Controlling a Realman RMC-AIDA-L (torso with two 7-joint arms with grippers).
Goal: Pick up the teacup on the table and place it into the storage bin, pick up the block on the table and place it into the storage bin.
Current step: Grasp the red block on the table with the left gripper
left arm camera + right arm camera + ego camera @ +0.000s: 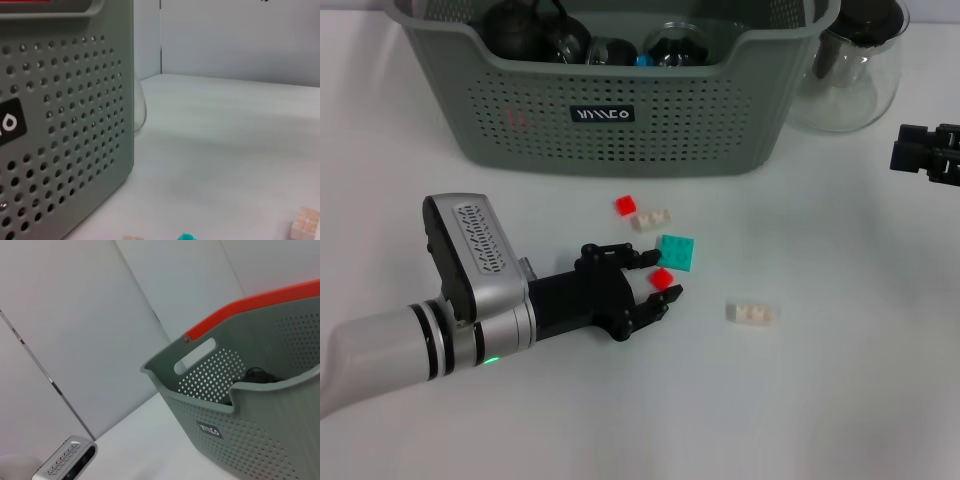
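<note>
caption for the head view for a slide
Left gripper closing on a red block before the storage bin.

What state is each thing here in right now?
left claw: low over the table, closing on a small red block
right claw: off at the table's right edge, idle
storage bin: upright, dark items inside
glass pitcher: upright beside the bin
teal plate: flat on the table

Red block (663,279) between left gripper (655,290) fingers
</note>
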